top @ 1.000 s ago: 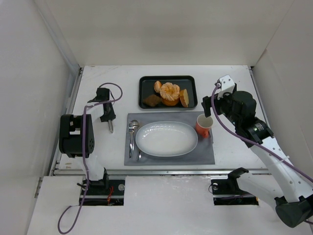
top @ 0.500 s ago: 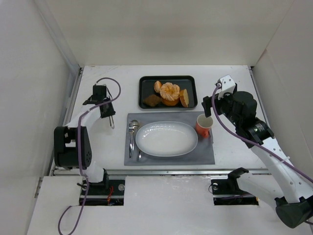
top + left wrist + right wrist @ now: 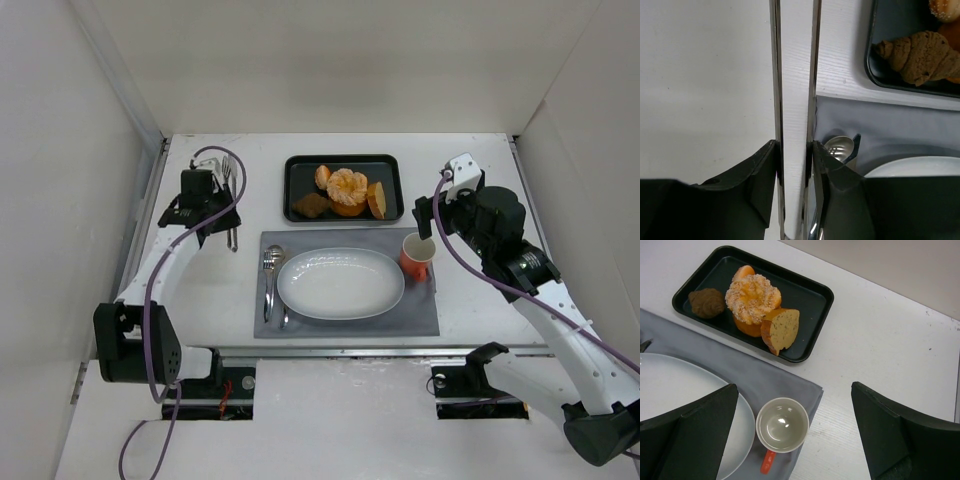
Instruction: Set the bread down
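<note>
The bread (image 3: 322,177) is a small oval golden-orange roll at the back left of the black tray (image 3: 296,165). It also shows in the right wrist view (image 3: 743,272) and at the top corner of the left wrist view (image 3: 945,7). My left gripper (image 3: 218,212) is left of the tray, shut on metal tongs (image 3: 231,205). The tongs' two thin blades (image 3: 775,75) run forward from between my left gripper's (image 3: 794,145) jaws. My right gripper (image 3: 428,215) is open and empty, above the orange cup (image 3: 417,255), right of the tray.
The tray also holds a round segmented pastry (image 3: 347,188), a dark brown chunk (image 3: 312,205) and a cut loaf piece (image 3: 376,200). A white oval plate (image 3: 340,283), a spoon (image 3: 270,262) and the cup sit on a grey placemat (image 3: 420,310). White walls enclose the table.
My left arm has risen and shifted slightly toward the back, carrying the tongs away from the placemat's left edge. The right arm has not moved.
</note>
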Motion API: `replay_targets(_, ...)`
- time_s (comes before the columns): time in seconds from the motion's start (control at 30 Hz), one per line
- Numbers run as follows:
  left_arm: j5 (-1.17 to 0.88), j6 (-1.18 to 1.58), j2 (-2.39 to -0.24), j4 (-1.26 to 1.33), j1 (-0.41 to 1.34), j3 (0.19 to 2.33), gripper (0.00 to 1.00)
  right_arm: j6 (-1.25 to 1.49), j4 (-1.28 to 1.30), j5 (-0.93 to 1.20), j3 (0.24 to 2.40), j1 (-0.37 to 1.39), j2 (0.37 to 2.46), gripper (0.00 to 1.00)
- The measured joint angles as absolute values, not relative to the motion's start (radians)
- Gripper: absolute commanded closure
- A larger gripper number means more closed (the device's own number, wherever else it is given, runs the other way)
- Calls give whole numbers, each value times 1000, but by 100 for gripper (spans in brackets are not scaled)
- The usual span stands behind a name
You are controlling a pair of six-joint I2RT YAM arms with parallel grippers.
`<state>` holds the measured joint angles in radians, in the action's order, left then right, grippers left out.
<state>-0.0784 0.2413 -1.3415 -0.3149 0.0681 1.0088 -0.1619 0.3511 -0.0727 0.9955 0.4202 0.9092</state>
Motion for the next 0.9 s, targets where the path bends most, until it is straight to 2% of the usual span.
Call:
replay_targets(0.13, -103, 244, -1313, -343, 68, 1025, 67, -162, 351, -73, 995, 420, 908, 0)
replay_targets(0.6, -162, 244, -1275, -398, 128, 1090, 67, -169, 351, -73, 995, 420, 897, 0)
replay_targets(0.9, -197, 236, -1350, -403, 257, 1317, 67, -170, 351, -78, 995, 420, 897, 0)
